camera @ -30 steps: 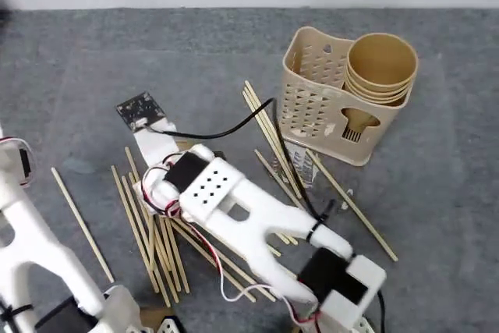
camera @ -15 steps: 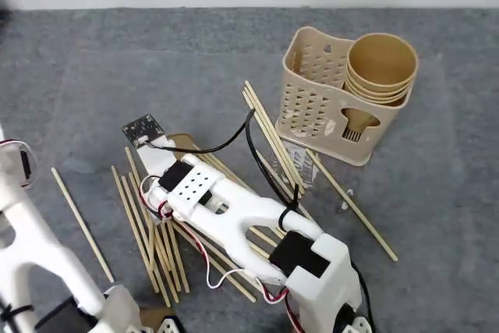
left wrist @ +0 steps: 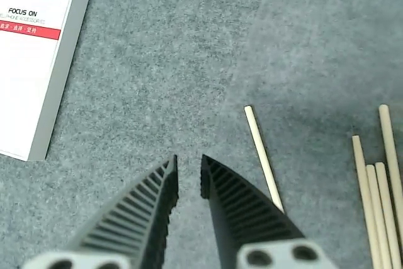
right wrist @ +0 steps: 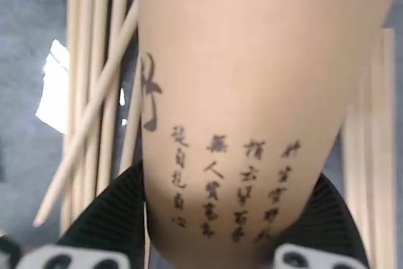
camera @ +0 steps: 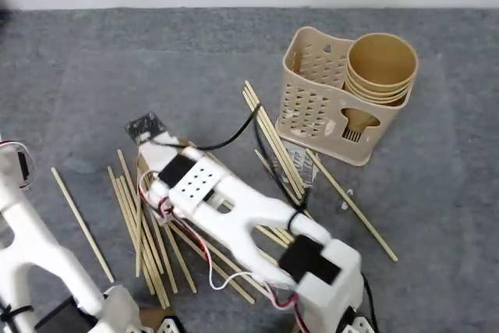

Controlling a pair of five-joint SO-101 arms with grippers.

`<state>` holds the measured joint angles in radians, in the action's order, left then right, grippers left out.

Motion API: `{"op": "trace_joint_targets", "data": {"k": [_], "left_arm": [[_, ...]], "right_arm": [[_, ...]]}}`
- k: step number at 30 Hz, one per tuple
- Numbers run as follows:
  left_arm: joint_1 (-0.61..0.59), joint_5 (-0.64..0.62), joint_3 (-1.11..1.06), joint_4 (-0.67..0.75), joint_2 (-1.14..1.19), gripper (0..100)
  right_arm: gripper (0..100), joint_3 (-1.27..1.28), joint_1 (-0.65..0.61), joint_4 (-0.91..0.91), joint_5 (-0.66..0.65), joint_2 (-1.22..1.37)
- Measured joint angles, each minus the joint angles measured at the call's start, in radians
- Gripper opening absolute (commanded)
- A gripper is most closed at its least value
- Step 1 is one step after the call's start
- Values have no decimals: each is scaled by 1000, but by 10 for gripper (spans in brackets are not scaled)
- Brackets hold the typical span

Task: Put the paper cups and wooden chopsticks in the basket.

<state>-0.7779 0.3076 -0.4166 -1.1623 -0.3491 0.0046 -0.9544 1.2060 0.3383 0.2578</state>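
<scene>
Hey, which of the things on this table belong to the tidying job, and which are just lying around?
Part of the job:
basket
stacked cups inside it
paper cup in the right claw
loose chopsticks

Just lying about:
white box
plastic wrapper

the table (camera: pixel 101 68) has a grey felt cover. many loose chopsticks (camera: pixel 271 136) lie on it, the basket (camera: pixel 312 107) stands near them, and a white box (left wrist: pixel 38 61) lies flat.
</scene>
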Motion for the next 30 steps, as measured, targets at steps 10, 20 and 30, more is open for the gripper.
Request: {"op": "trace_joint_targets", "data": {"k": [10,20,30], "left_arm": [[0,0,-32,0,0,70],[0,0,-32,0,0,70],[0,0,-32,0,0,70]], "right_arm": [[180,-21,163,230,-173,-422],[180,-21,537,215,-399,-792],[180,311,879,-391,-506,-832]]}}
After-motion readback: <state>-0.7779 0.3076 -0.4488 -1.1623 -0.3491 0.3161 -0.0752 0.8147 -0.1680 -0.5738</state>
